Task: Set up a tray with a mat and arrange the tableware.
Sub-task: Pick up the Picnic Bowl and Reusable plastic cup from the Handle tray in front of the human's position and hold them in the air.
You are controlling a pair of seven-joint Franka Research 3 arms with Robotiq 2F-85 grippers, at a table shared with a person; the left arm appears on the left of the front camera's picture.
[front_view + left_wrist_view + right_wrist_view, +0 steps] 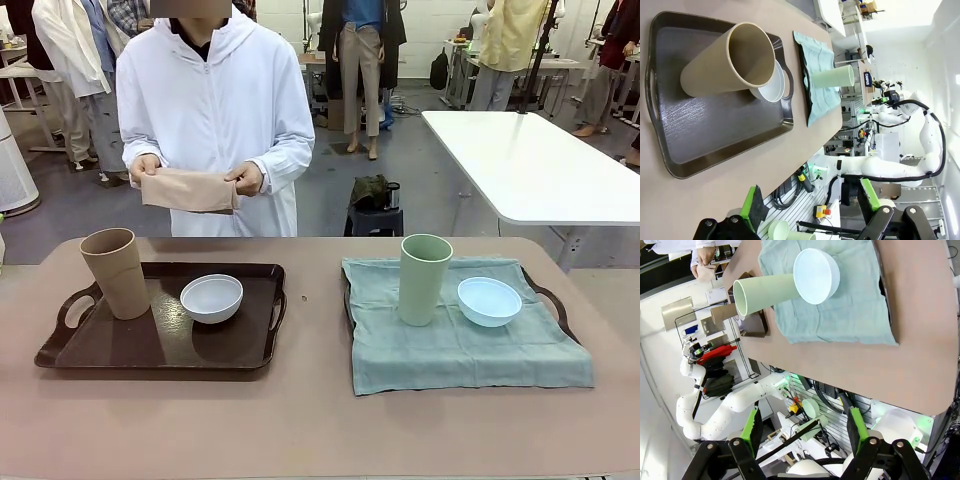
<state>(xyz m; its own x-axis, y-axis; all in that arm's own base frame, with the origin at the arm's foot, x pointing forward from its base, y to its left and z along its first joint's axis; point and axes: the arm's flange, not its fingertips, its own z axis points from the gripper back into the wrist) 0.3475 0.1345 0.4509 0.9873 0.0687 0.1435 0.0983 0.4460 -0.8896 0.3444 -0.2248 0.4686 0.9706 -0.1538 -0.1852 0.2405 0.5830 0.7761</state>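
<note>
Tall tan plastic tumbler (118, 272) on bare dark-brown tray (130, 348) judged light, rigid, smooth, tip-prone; grip across mid-wall; left gripper (812, 205) and right gripper (805, 432) both stand spread wide, empty.

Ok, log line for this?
bare tray: tan tumbler, white bowl; green mat on second tray: green tumbler, blue bowl; person's hands: tan mat

Holds the left gripper (810, 200) raised and set back, touching nothing — jaws spread wide, green pads (754, 204) facing each other across an empty gap. Holds the right gripper (804, 430) in much the same pose: lifted, free of contact, jaws parted wide with nothing between the fingers (752, 429). Aims both slantwise downward, each rolled roughly a quarter turn sideways.
</note>
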